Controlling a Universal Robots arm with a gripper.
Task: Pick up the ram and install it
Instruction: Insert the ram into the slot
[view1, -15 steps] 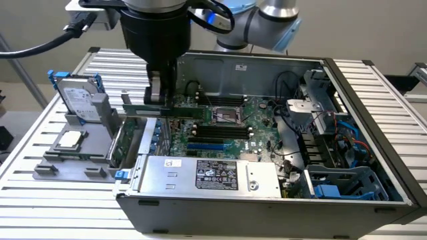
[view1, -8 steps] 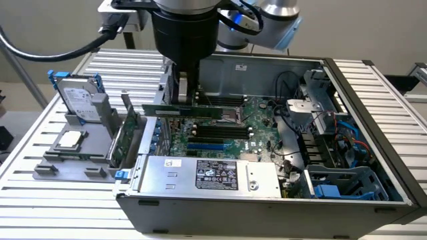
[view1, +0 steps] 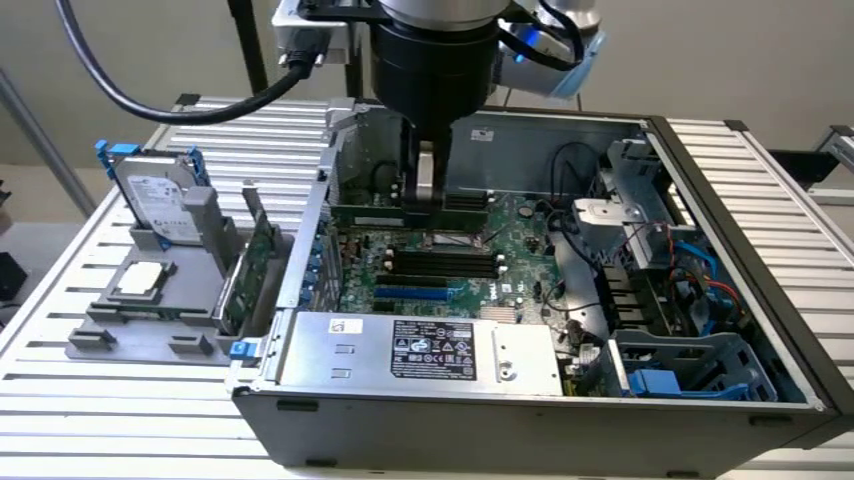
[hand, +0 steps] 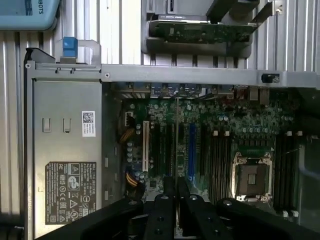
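My gripper (view1: 427, 203) hangs inside the open computer case (view1: 747, 250), above the far part of the motherboard (view1: 441, 280). It is shut on the ram (view1: 367, 215), a long narrow green stick held level and crosswise over the board. In the wrist view the ram (hand: 177, 130) appears edge-on as a thin line running out from between the black fingers (hand: 162, 210), with my gripper (hand: 176, 190) centred over the motherboard (hand: 200, 125). The black memory slots (view1: 434, 262) lie just below and nearer than the stick; in the wrist view those slots (hand: 220, 160) sit beside the CPU socket (hand: 252, 172).
A silver power supply (view1: 414, 350) fills the case's near corner. Cables and a blue drive cage (view1: 694, 370) crowd the exterior view's right. Outside the case, a grey holder (view1: 147, 320) carries a hard drive (view1: 160, 205) and a green expansion card (view1: 254, 270).
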